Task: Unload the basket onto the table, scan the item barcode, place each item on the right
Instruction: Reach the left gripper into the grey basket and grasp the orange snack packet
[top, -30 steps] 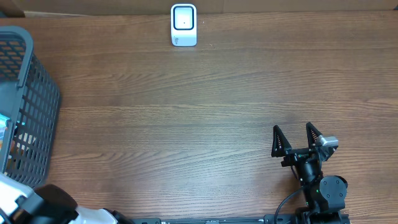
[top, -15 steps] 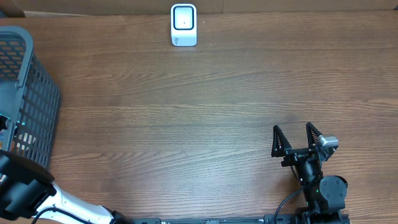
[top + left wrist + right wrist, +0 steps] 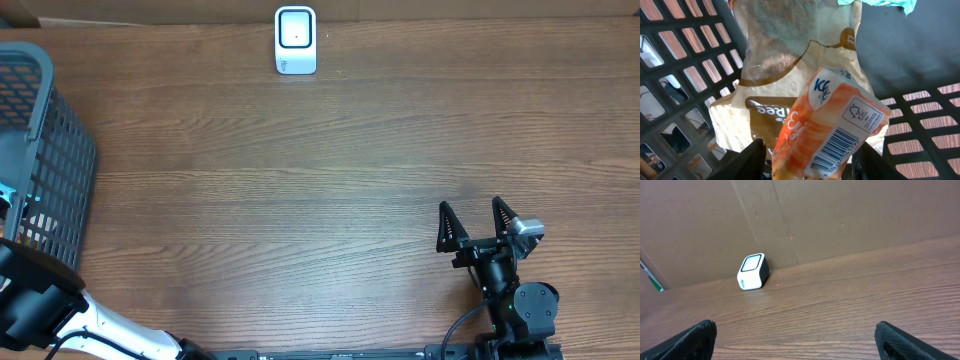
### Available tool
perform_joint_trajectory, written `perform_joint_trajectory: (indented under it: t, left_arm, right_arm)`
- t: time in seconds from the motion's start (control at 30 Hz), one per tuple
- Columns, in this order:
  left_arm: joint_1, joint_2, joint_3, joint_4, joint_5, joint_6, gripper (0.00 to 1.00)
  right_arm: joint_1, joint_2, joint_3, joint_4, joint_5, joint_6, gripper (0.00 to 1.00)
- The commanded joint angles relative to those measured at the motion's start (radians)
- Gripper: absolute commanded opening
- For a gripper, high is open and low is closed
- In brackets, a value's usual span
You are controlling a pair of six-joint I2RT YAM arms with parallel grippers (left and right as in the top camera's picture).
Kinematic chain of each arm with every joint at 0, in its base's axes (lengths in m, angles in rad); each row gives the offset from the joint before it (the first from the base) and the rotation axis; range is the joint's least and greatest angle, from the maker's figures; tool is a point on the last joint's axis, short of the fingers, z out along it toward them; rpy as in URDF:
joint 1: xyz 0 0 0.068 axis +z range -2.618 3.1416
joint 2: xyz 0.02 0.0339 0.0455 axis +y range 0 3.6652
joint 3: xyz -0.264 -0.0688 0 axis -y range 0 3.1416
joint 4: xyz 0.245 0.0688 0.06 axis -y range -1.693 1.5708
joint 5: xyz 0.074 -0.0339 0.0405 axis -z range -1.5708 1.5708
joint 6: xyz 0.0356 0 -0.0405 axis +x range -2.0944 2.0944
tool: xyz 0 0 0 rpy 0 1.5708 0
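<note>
In the left wrist view an orange-and-white packet [image 3: 840, 125] with a printed barcode [image 3: 832, 150] lies on a beige bag [image 3: 785, 65] inside the grey basket [image 3: 50, 150]. My left gripper [image 3: 810, 160] reaches into the basket, its two black fingers pressed against either side of the packet's near end. The white scanner [image 3: 295, 40] stands at the table's far edge, also seen in the right wrist view as the scanner [image 3: 752, 271]. My right gripper [image 3: 480, 220] rests open at the front right, nothing between its fingers [image 3: 700, 335].
The basket's lattice walls [image 3: 685, 60] close in around my left gripper. A teal item [image 3: 880, 4] lies near the basket's middle. A brown cardboard wall [image 3: 840, 215] backs the table behind the scanner. My left arm [image 3: 40, 300] leans over the table's front left corner.
My left arm has swung toward the basket and its jaws have closed in on the orange packet. The right arm has not moved.
</note>
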Motion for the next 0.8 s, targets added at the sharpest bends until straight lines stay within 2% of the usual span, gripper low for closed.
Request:
perform_joint_trajectory:
  t: [0.0,0.03,0.07,0.1,0.3,0.43,0.53,0.63,0.77]
  left_arm:
    - [-0.001,0.015,0.004,0.008,-0.029,0.003,0.38]
    - [-0.002,0.015,0.004,0.009,-0.029,0.003,0.28]
    - [-0.002,0.015,0.004,0.008,-0.029,0.004,0.11]
    - [-0.002,0.015,0.004,0.007,-0.029,0.004,0.04]
    - [-0.002,0.008,0.029,-0.031,-0.029,0.003,0.04]
    - [-0.001,-0.041,0.117,-0.041,0.021,0.000,0.04]
    - [-0.002,-0.105,0.212,-0.034,0.068,-0.047,0.04]
    - [-0.002,-0.180,0.338,-0.010,0.146,-0.072,0.04]
    - [-0.014,-0.290,0.462,0.034,0.354,-0.115,0.04]
  right_arm:
    - [0.005,-0.010,-0.011,0.005,0.003,0.006,1.00]
    - [0.005,-0.010,-0.011,0.005,0.003,0.006,1.00]
    - [0.005,-0.010,-0.011,0.005,0.003,0.006,1.00]
    - [0.005,-0.010,-0.011,0.005,0.003,0.006,1.00]
    - [0.005,-0.010,-0.011,0.005,0.003,0.006,1.00]
    - [0.005,-0.010,-0.011,0.005,0.003,0.006,1.00]
    - [0.005,-0.010,-0.011,0.005,0.003,0.006,1.00]
    - [0.005,-0.010,-0.011,0.005,0.003,0.006,1.00]
    - [0.005,-0.010,-0.011,0.005,0.003,0.006,1.00]
